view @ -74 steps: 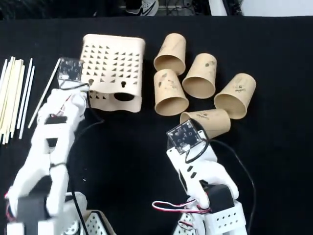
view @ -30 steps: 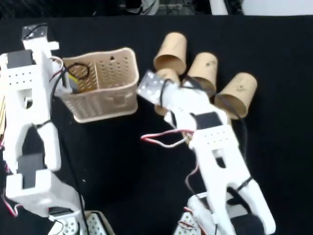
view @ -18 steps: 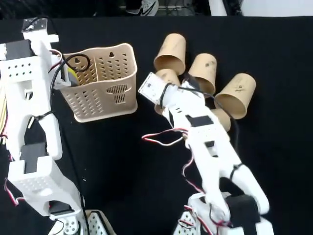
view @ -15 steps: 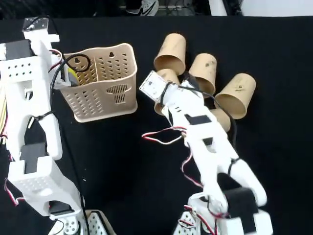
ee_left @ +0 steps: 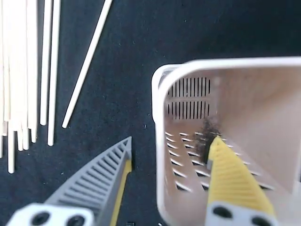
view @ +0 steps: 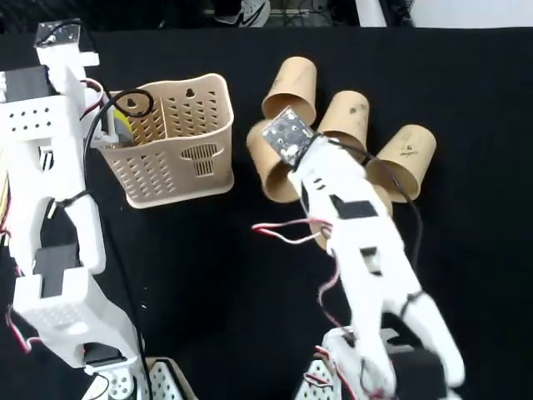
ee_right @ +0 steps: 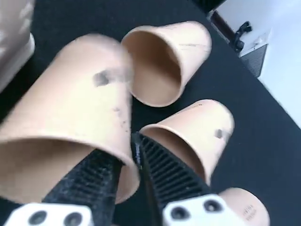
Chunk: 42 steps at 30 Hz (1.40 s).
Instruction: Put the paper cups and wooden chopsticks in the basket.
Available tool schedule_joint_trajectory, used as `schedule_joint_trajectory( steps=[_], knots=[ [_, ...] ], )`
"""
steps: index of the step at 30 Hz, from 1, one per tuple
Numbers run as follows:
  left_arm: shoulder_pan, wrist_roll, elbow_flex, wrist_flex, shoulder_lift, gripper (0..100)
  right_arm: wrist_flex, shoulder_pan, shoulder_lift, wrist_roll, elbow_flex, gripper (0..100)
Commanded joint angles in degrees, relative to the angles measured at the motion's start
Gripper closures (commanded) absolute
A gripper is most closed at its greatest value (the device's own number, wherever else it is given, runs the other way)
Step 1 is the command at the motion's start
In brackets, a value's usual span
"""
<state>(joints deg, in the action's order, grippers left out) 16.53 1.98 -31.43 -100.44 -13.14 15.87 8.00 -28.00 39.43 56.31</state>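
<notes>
Verify fingers (ee_left: 230, 179) of left gripper (ee_left: 170, 140): parted, astride one side wall of basket (view: 171, 171), yellow one inside against the wall, grey one outside and apart from it; not clamped, judging by the left wrist view. Note wooden chopsticks (ee_left: 26, 70) lying loose on the table (view: 208, 275) beyond that wall, none in the basket. Treat the basket as upright, mouth up, with no cup seen inside. Moving right, confirm right gripper (ee_right: 120, 148) closed on the rim of one paper cup (ee_right: 70, 108), wall pinched between the fingers, cup just right of the basket and beside the other cups (view: 346, 125). For the step in hand, judged as carrying this cup to the basket: lift before traversing, to clear the neighbouring cups; pass over the basket's rim; lower well inside; only then release. Avoid squeezing harder, thin paper being likely to crease.
</notes>
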Motion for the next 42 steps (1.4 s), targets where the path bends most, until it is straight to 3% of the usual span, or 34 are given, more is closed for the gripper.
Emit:
schedule_joint_trajectory(
  steps=[1, 5, 8, 14, 20, 28, 34, 42],
  knots=[
    [-2.6, 0.4, 0.5, -0.4, 9.5, 74, 10.4, -0.7, -12.1, -1.0, -2.5, 98.8],
    [-4.0, 1.2, 3.4, -0.4, 19.6, 74, 28.7, -1.5, -21.3, -1.9, -10.6, 98.8],
    [-3.6, 3.9, 6.1, -0.3, 26.5, 74, 40.6, -1.9, -25.6, -7.1, -20.5, 98.8],
    [-3.6, 6.1, 11.7, -0.3, 39.0, 74, 56.4, 2.0, -21.6, -16.4, -45.8, 98.8],
    [-1.1, 5.7, 19.9, 0.5, 55.6, 74, 65.6, 10.1, -3.2, -20.4, -68.5, 98.8],
    [7.5, 5.5, 46.2, 17.5, 77.6, 74, 74.1, 16.4, 23.9, -20.7, -99.3, 98.8],
    [14.3, -3.3, 66.9, 32.4, 92.0, 74, 78.0, 17.4, 40.9, -22.2, -118.9, 98.7],
    [14.5, -8.5, 78.4, 38.3, 97.1, 74, 81.6, 17.5, 54.2, -22.2, -133.1, 98.6]
  ],
)
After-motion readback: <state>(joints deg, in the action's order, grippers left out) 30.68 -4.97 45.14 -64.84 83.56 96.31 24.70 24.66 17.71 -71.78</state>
